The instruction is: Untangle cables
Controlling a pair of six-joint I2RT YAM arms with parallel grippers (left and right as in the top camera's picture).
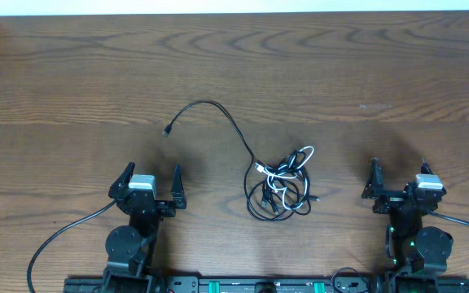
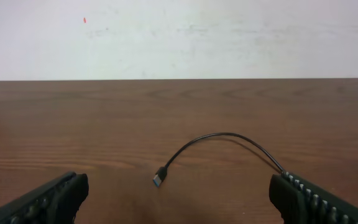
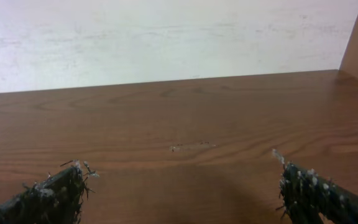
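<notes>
Cables [image 1: 279, 187] lie in a small knot on the desk [image 1: 72, 73], near the front edge and between my two arms, a little closer to the right one. One black cable [image 1: 226, 118] runs out of the knot in a long arc toward the far left and ends in a plug [image 1: 167, 130] lying free, ahead of the left fingers [image 1: 124, 179]. A white cable [image 1: 300, 156] loops through the top of the heap.

Both sets of fingers are spread wide and hold nothing. The right fingers [image 1: 374, 175] sit well to the right of the knot.

I judge these cords to be light, limp and rather slick. They should drag instead of lifting cleanly, and a pull on one strand is likely to tow the whole heap. The free black tail looks like the best place to take hold, just behind the plug where the cord is firmer, while the other fingers pin the knot.

From above, the knot is too small for me to read which strand crosses over which, or how many black cords are in it. My left wrist view shows only the plug [image 2: 160, 178] and its arc, cut off behind one finger. My right wrist view shows bare desk and no cord at all.
</notes>
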